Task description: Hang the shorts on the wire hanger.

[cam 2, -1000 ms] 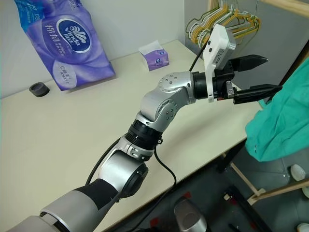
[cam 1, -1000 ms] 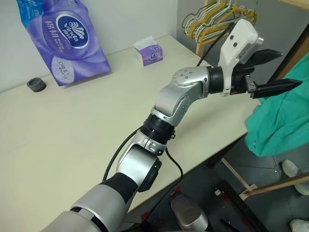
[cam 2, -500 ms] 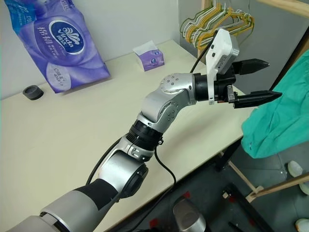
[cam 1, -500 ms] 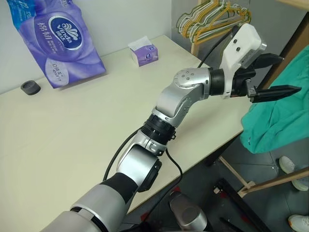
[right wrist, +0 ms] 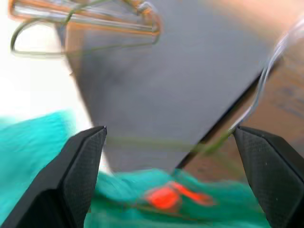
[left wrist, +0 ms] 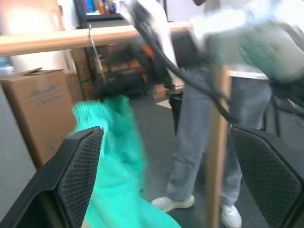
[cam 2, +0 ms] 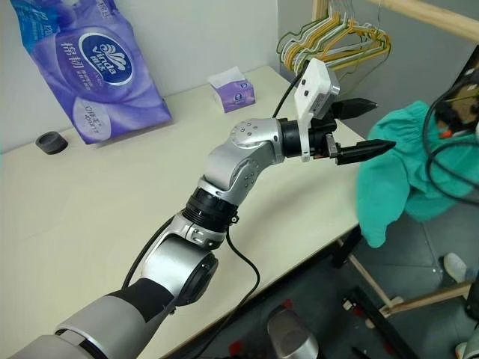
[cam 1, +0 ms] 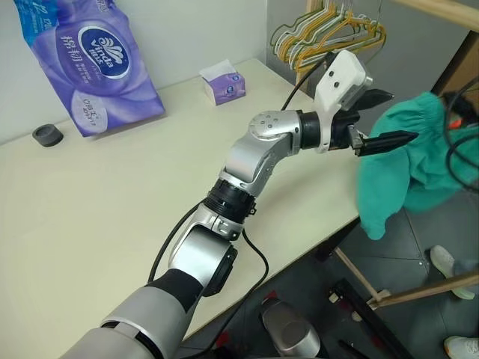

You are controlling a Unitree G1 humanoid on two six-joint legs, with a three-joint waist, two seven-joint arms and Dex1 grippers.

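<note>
Table (cam 1: 90,224), cream top, takes up most of the head views; on it a purple tissue pack (cam 1: 90,67), a small tissue box (cam 1: 223,81) and a black cap (cam 1: 46,135).

Shorts (cam 1: 400,161) hang off the table's far right edge, bunched, waistband uppermost, apparently draped on a thin wire; one leg dangles low beside the table edge.

Left gripper (cam 1: 378,117) reaches across the table toward the shorts, fingers spread wide and empty; lower fingertip just at the cloth, contact cannot be told.

Right gripper (right wrist: 166,180): fingers wide apart in its wrist view, nothing between them, shorts close below.

Wire hanger (right wrist: 213,142): a thin olive wire crosses just above the cloth in that blurred view, likely the hanger; its hook cannot be made out. Spare hangers (cam 1: 329,34) cluster on a rail behind.

Risks, as judged: cloth sits lopsided, so the heavy dangling leg may drag it off the wire. Left fingertip could snag the cloth and pull it down. Neither gripper steadies the wire, so it may swing.
</note>
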